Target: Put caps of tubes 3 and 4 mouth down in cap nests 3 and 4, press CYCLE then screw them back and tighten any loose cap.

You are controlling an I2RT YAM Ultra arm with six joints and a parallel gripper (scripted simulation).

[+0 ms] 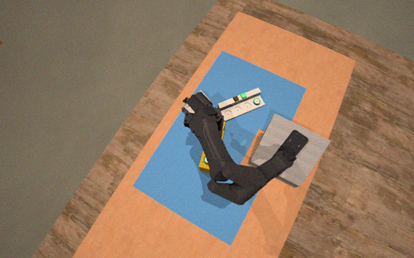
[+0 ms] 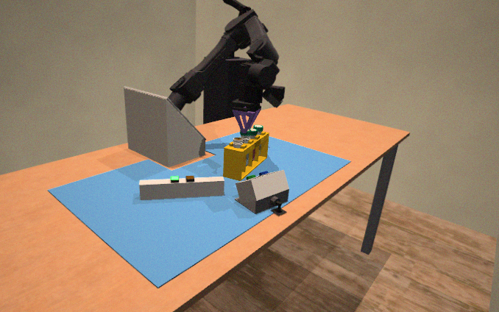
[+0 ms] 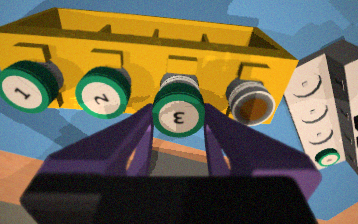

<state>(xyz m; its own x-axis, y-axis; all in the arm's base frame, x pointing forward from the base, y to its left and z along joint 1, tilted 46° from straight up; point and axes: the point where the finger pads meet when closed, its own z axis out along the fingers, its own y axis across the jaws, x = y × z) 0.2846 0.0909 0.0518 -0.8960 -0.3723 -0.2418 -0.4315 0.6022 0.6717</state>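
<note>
My gripper [image 3: 178,111] [image 2: 245,126] is shut on cap 3 [image 3: 178,115] [image 2: 243,132], a green cap with a white dot marked 3. It holds the cap right over tube 3 [image 3: 179,80] in the yellow decapping station [image 3: 150,55] [image 2: 239,162] [image 1: 203,164]. I cannot tell if the cap touches the tube. Cap 1 [image 3: 22,92] and cap 2 [image 3: 102,94] sit on their tubes. Tube 4 [image 3: 250,105] [image 2: 238,140] stands open. Cap 4 [image 3: 328,158] [image 1: 256,101] lies in the end nest of the cap tray [image 3: 312,107] [image 1: 243,104] [image 2: 180,188]. The green lamp [image 1: 243,95] [image 2: 174,178] is lit and the amber lamp [image 1: 236,98] [image 2: 190,178] is dark.
The small key desk [image 2: 263,189] with the green key [image 2: 251,177] and the blue key [image 2: 263,173] stands in front of the station; in the top view the arm covers most of it. The arm's grey wedge base [image 1: 291,143] [image 2: 154,129] stands behind.
</note>
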